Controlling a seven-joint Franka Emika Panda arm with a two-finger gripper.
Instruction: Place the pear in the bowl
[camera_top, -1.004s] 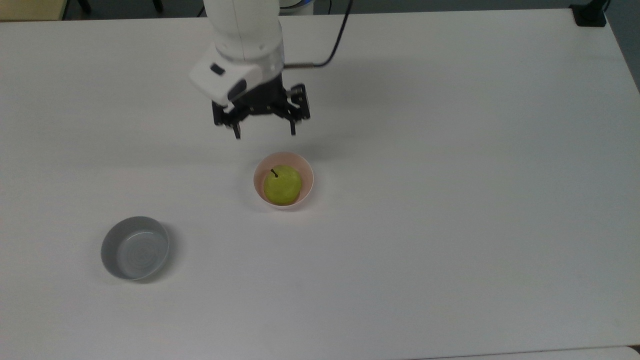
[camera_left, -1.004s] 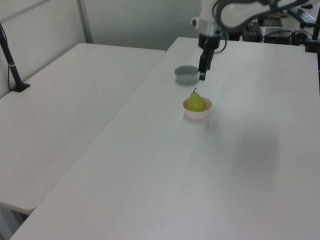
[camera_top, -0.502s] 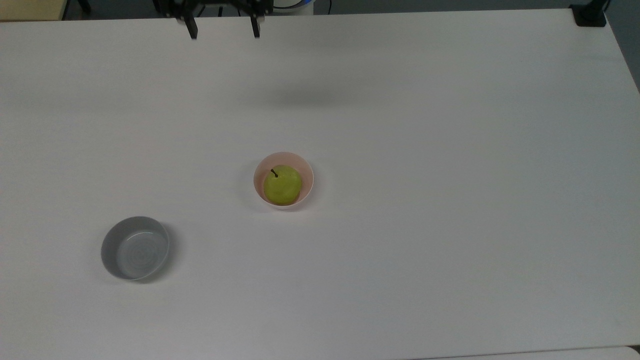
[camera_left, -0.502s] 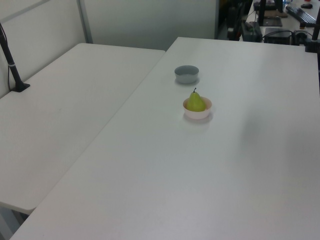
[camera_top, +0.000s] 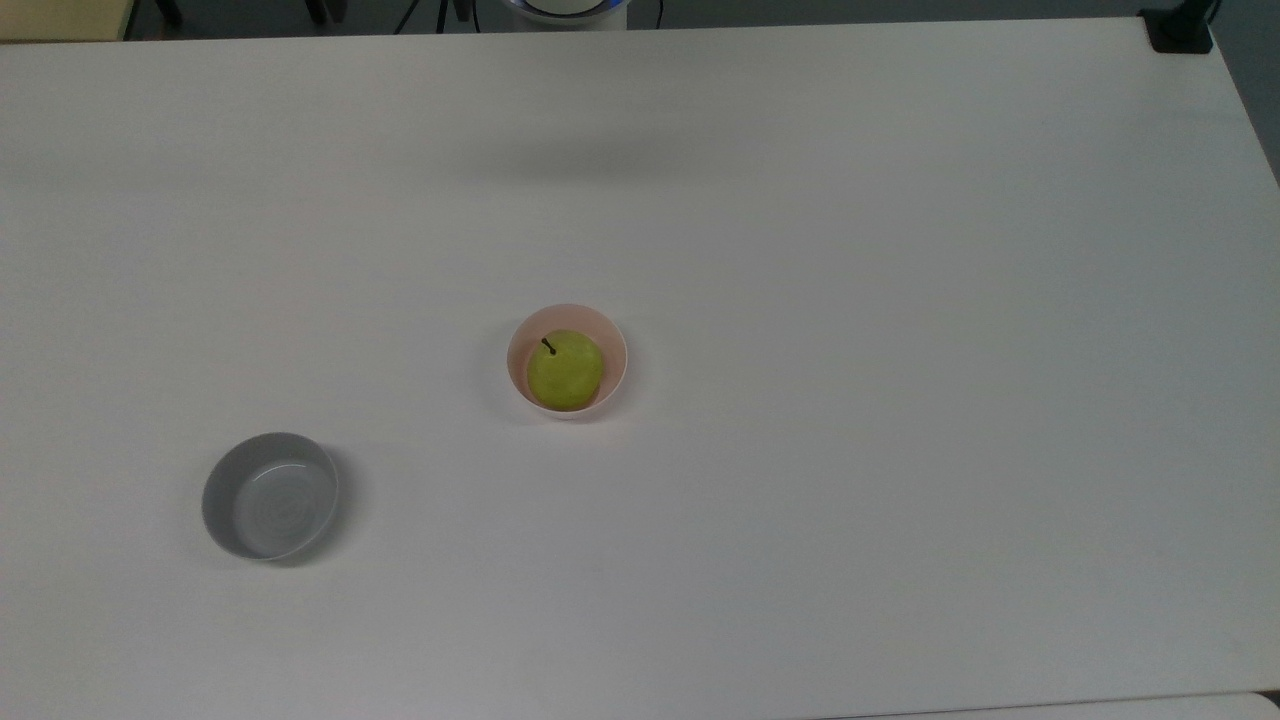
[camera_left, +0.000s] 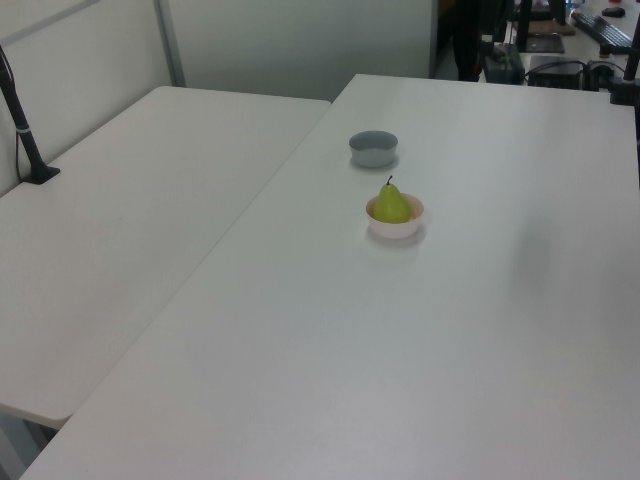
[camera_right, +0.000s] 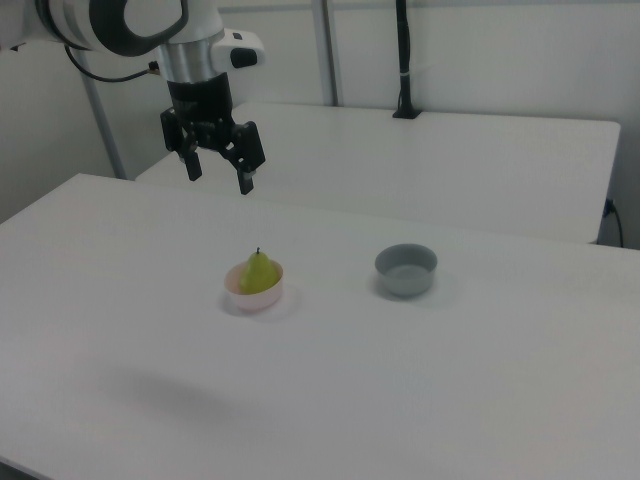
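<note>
Already the small yellow-green pear (camera_top: 565, 371) sits stem-up inside the pale pink round bowl (camera_top: 613, 340) mid-worktop (camera_top: 900, 400); jaws spread apart and empty, the black two-finger gripper (camera_right: 217, 170) hangs high, clear of it, apparently done.

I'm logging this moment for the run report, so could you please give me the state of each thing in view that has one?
pear: sitting upright in the pink bowl, stem up, not held.
pink bowl: upright on the table, holding the pear.
grey bowl: upright on the table, empty, apart from the pink bowl.
gripper: open, empty, raised above the table, clear of both bowls.
</note>
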